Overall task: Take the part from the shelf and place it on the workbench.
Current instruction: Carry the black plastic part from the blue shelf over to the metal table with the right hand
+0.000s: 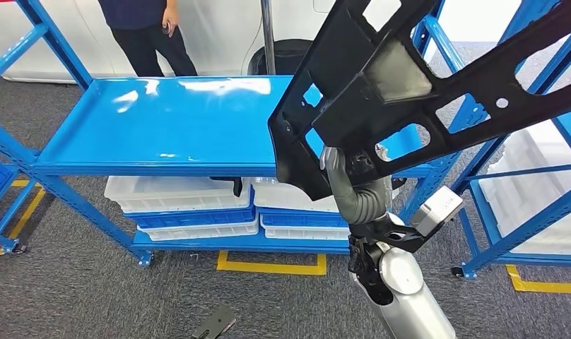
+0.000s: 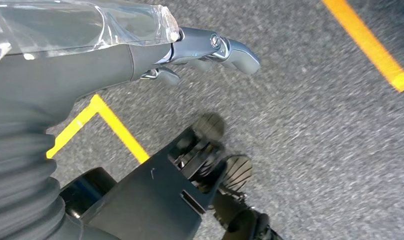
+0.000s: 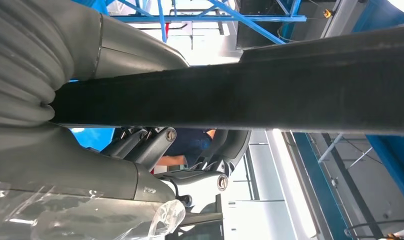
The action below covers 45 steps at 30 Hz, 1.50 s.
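Note:
The part (image 1: 410,78) is a large black plastic frame with cut-out windows, raised high in front of the blue shelf (image 1: 162,120). My right hand (image 1: 350,169) grips it from below at its lower edge. In the right wrist view the part (image 3: 270,95) crosses as a thick black bar with the hand's thumb on one side and its fingers (image 3: 190,165) on the other. My left hand (image 2: 200,47) hangs over the grey carpet, fingers stretched out, holding nothing.
The shelf's top level is bare; white and blue bins (image 1: 184,205) sit on its lower level. A person (image 1: 145,35) stands behind it. A second blue rack (image 1: 523,183) with a white bin stands at right. Yellow tape (image 1: 272,267) lies on the floor.

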Tool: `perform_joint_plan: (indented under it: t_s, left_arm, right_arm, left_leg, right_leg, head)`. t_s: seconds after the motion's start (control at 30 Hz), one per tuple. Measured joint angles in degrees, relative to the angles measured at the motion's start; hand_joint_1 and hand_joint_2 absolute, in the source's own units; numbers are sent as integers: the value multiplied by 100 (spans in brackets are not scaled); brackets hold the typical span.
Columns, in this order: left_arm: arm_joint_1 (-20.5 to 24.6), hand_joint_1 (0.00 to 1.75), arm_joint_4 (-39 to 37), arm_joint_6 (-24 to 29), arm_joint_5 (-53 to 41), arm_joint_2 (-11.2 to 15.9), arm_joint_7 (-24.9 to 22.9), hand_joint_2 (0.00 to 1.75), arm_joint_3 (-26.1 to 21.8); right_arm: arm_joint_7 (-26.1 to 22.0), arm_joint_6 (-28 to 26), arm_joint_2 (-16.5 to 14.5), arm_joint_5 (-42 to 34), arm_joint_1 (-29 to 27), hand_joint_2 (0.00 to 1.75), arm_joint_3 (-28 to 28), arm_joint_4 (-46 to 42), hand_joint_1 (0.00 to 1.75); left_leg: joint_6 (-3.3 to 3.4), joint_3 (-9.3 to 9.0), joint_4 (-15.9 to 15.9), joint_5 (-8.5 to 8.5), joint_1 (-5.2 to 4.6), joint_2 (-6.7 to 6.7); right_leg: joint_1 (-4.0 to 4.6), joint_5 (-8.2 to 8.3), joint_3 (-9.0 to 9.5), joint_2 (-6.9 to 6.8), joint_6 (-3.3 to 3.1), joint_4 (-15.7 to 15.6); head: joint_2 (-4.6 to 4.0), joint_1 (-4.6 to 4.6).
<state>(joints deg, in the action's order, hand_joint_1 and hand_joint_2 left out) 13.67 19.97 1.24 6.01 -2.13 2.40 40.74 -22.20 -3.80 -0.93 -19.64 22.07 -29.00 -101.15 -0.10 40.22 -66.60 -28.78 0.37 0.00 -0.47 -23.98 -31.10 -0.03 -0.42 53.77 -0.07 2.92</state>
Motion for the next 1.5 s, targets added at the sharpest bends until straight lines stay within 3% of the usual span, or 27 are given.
perform_joint_plan:
  t_s: [0.03,0.07,0.1,0.17,0.23,0.3,0.37,0.4,0.5,0.53,0.6,0.67,0.73,0.77,0.83,0.9,0.93,1.0,1.07,1.1,1.13,1.2,1.27,1.3,1.37,1.43,1.5]
  left_arm:
    - [0,0,-1,-1,2,1,-8,175,1]
    - [0,0,-1,-1,7,1,-21,175,2]
    - [0,0,-2,-2,16,1,-37,175,2]
    - [5,0,-2,-8,46,1,-79,175,4]
    - [18,0,-2,-16,74,0,-109,175,5]
    - [21,0,-2,-20,86,-1,-123,175,6]
    - [7,0,-2,-23,86,-1,-132,175,7]
    - [2,0,-2,-24,86,-1,-136,175,7]
    - [-2,0,-2,-24,74,-1,-151,175,9]
    - [-6,0,-2,-23,67,-1,-170,175,14]
    - [-15,0,-2,-20,55,-1,-219,175,28]
    - [-15,0,-2,-20,46,-2,-242,175,43]
    - [-2,0,-2,-20,35,-8,-256,175,60]
    - [7,0,-2,-20,30,-11,-266,175,69]
    - [14,0,-2,-19,32,-13,-287,175,83]
    - [-1,0,-3,-13,46,-11,-302,175,90]
    - [-8,0,-4,-5,54,-13,-307,175,93]
    - [-12,0,-4,22,56,-21,-320,175,104]
    - [-21,0,-4,44,48,-28,-331,175,119]
    - [-27,0,-4,50,43,-30,-336,175,125]
    - [-31,0,-4,57,42,-31,-338,175,128]
    - [-24,0,-4,77,40,-31,-338,175,131]
    - [-11,0,-4,90,40,-35,-338,175,133]
    - [-8,0,-4,91,40,-37,-338,175,134]
    - [-15,0,-4,94,43,-40,-339,175,136]
    - [-15,0,-4,100,56,-43,-337,175,136]
    - [-9,0,-5,106,68,-51,-331,175,136]
  right_arm:
    - [4,1,-1,14,0,175,0,8,175]
    - [11,2,-1,35,0,175,0,20,175]
    - [20,1,-1,64,0,175,0,33,175]
    - [37,-18,-3,144,2,175,0,50,175]
    - [48,-72,-9,252,11,175,0,53,175]
    - [56,-117,-16,332,25,175,-1,61,175]
    - [60,-134,-18,355,31,175,-2,73,175]
    - [61,-139,-18,357,33,175,-3,78,175]
    - [63,-165,-16,387,35,175,-2,97,175]
    - [65,-175,-16,401,33,175,-2,108,175]
    - [74,-187,-16,417,31,175,-2,129,175]
    - [81,-181,-17,416,36,175,-2,146,175]
    - [87,-165,-19,410,51,175,-3,157,175]
    - [91,-154,-21,408,61,175,-3,163,175]
    - [99,-131,-27,404,78,175,-4,177,175]
    - [105,-114,-41,401,92,175,-6,187,175]
    - [105,-110,-49,398,97,175,-6,188,175]
    - [107,-105,-60,395,100,175,-5,194,175]
    - [111,-101,-60,395,97,175,-5,208,175]
    - [112,-98,-61,394,97,175,-5,215,175]
    - [112,-95,-61,393,98,175,-5,219,175]
    - [112,-89,-64,394,101,175,-5,220,175]
    - [112,-85,-66,395,105,175,-5,221,175]
    - [111,-84,-69,395,107,175,-5,222,175]
    - [110,-81,-80,395,116,175,-6,225,175]
    - [107,-74,-89,395,124,175,-5,226,175]
    - [107,-65,-86,395,117,175,-4,231,175]
  left_leg:
    - [-19,68,-352,-133,10,0]
    - [-32,50,-542,-131,18,0]
    - [-35,-69,-516,-18,25,0]
    - [-16,-608,136,264,31,23]
    - [41,-1196,1029,280,-1,58]
    - [106,-1387,1419,226,-48,58]
    - [188,-1305,1437,324,-43,37]
    - [236,-1252,1447,379,-34,23]
    - [321,-1055,1458,547,-24,-35]
    - [324,-988,1455,603,-27,-55]
    - [313,-858,1448,708,-29,-113]
    - [283,-754,1437,797,-26,-203]
    - [234,-676,1420,871,-37,-296]
    - [202,-643,1412,908,-39,-339]
    - [127,-579,1404,985,-35,-425]
    - [57,-480,1273,908,-26,-369]
    - [20,-382,1058,766,-19,-293]
    - [-66,-46,250,334,14,-139]
    - [-132,214,-429,95,49,-104]
    - [-150,187,-451,136,63,-91]
    - [-159,38,-220,274,74,-59]
    - [-145,-463,653,607,64,128]
    - [-57,-770,1240,745,3,305]
    - [-2,-796,1328,730,-30,326]
    - [97,-766,1366,735,-30,223]
    - [187,-762,1398,758,0,108]
    - [241,-758,1408,775,10,-14]
  right_leg:
    - [0,65,-89,0,1,2]
    - [0,130,-179,0,8,5]
    - [0,193,-263,1,19,7]
    - [0,307,-401,-4,55,11]
    - [13,408,-474,-22,108,8]
    - [11,513,-502,-52,173,-16]
    - [-7,507,-555,-64,246,-2]
    - [-11,369,-619,-59,277,109]
    - [-17,-440,-959,-41,319,1127]
    - [-18,-598,-1052,-39,326,1522]
    - [-18,-514,-1013,-29,322,1845]
    - [-18,-212,-532,74,283,1289]
    - [-24,-168,82,288,228,403]
    - [-19,-216,257,352,211,117]
    - [-16,-270,312,303,184,-54]
    - [-35,-236,280,179,119,-71]
    - [-50,-214,269,113,85,-81]
    - [-46,-192,243,-22,47,-81]
    - [-43,-184,225,-159,40,-78]
    - [-43,-183,222,-224,42,-77]
    - [-43,-185,225,-286,48,-76]
    - [-32,-202,240,-399,77,-74]
    - [-2,-214,246,-497,131,-71]
    - [14,-216,245,-545,160,-70]
    - [15,-250,245,-604,223,-55]
    - [-6,-442,146,-411,268,191]
    - [-19,-832,-203,-120,286,956]
  head:
    - [0,1]
    - [0,2]
    - [0,2]
    - [0,3]
    - [0,-2]
    - [0,-8]
    - [0,-11]
    - [0,-15]
    - [0,-26]
    - [0,-27]
    - [0,-28]
    - [0,-28]
    - [0,-28]
    - [0,-27]
    - [0,-27]
    - [0,-16]
    - [0,-4]
    - [0,20]
    - [0,22]
    - [0,23]
    - [0,24]
    - [0,24]
    - [1,12]
    - [1,6]
    - [0,-1]
    - [0,-2]
    - [0,-6]
